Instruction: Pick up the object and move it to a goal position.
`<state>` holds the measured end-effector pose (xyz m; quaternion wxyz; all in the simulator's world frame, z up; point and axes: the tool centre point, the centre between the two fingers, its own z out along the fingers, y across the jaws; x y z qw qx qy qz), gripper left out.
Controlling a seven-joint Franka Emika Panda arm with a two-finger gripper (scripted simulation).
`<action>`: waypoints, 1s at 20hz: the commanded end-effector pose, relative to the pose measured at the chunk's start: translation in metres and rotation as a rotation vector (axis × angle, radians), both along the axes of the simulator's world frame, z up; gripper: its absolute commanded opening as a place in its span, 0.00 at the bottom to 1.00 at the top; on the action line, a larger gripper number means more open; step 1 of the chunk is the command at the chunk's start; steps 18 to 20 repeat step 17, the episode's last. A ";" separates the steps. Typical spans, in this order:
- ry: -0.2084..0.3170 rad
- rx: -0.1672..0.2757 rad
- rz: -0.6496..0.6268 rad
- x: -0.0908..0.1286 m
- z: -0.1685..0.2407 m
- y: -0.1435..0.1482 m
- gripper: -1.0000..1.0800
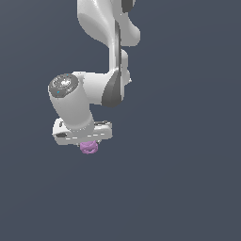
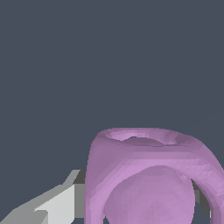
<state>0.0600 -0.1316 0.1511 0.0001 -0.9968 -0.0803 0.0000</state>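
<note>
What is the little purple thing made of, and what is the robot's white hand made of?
These are simulator pictures, so it is only a look. The purple object looks like matte plastic or rubber: one even lilac colour, soft shading, no shine, with faceted edges. The hand looks like smooth white plastic or painted metal, with gentle highlights; its finger shows flat white and grey faces.

No readable text, labels, brands or numbers anywhere: none on the white arm, the purple piece or the plain background.
</note>
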 end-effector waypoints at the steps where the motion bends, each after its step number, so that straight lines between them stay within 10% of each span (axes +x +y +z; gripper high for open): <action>1: 0.000 0.000 0.000 0.000 0.025 -0.014 0.00; 20: 0.000 0.000 0.000 0.004 0.096 -0.056 0.00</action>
